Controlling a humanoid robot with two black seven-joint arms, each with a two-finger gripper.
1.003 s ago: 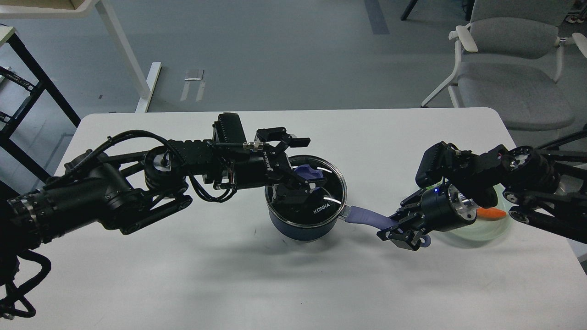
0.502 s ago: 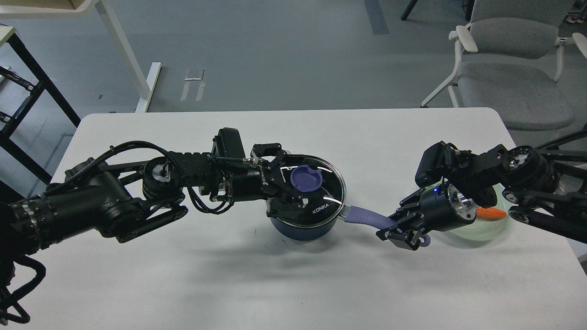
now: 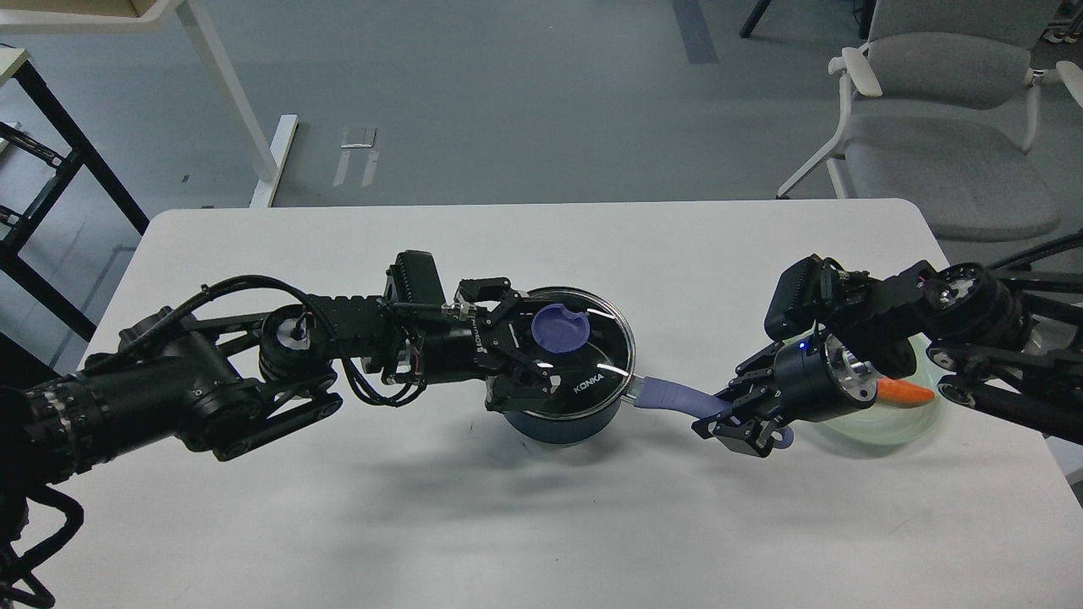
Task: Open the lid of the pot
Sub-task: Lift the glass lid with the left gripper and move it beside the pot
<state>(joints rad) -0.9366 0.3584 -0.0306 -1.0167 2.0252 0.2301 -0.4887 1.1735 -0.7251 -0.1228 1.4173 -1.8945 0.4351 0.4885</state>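
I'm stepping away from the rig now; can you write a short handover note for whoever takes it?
Left claw: open, at the lid's knob, holding nothing.
Right claw: shut on the pot handle, steadying the pot.
The lid sits on the pot, its knob free.
Done: pot held.
Left: grip the knob, lift the lid off.

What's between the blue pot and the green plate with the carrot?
In the head view, the pot's lavender handle stretches toward the plate, and the right gripper is clamped on the handle's far end.
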